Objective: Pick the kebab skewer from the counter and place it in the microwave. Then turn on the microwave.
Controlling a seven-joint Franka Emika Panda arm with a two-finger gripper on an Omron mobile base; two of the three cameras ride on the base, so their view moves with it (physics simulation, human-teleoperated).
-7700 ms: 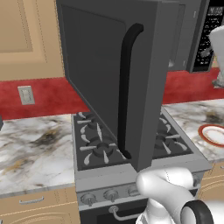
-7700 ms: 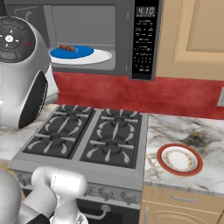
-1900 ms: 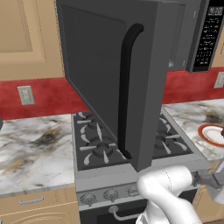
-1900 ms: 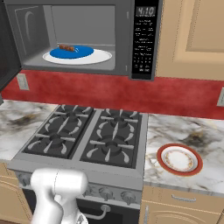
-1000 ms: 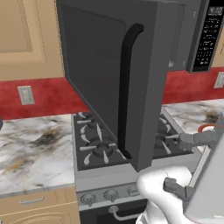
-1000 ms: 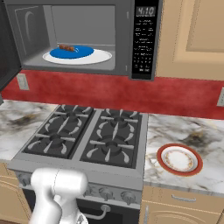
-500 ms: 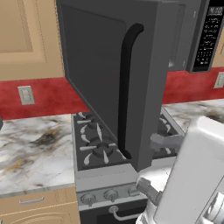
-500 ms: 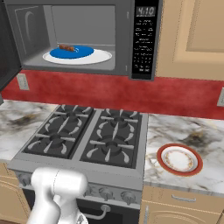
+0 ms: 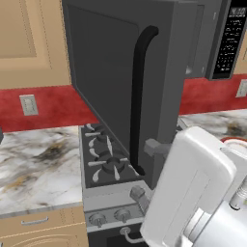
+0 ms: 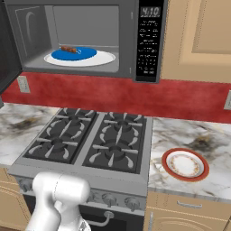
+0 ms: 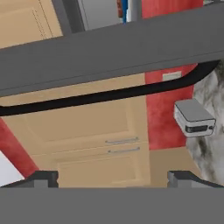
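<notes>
The kebab skewer [image 10: 69, 49] lay inside the open microwave [image 10: 149, 40], on a blue plate [image 10: 74, 53] that sat on the white turntable [image 10: 101, 58]. In the right base view its long axis ran roughly left to right across the cavity, parallel to the opening, with its right end dipping slightly toward the front. Which end was the pointed one was too small to tell.

The gripper [image 9: 143, 173] hung low in front of the stove [image 9: 103, 157], beside the edge of the swung-out microwave door [image 9: 111, 77], so the skewer was well above it and off behind the door, far apart from the claw. In the left base view one grey finger [image 9: 153, 147] stood near the bottom of the curved black door handle [image 9: 137, 96] and the other finger [image 9: 139, 196] sat lower, over the stove knobs [image 9: 110, 217], with a wide gap and nothing between them. The hand view agreed: the two finger tips [image 11: 43, 178] stood at opposite sides of the frame, spread wide and empty, looking at the door's edge and handle.

A red-rimmed plate [image 10: 185, 164] rested on the marble counter [image 10: 194, 135] to the right of the stove.
</notes>
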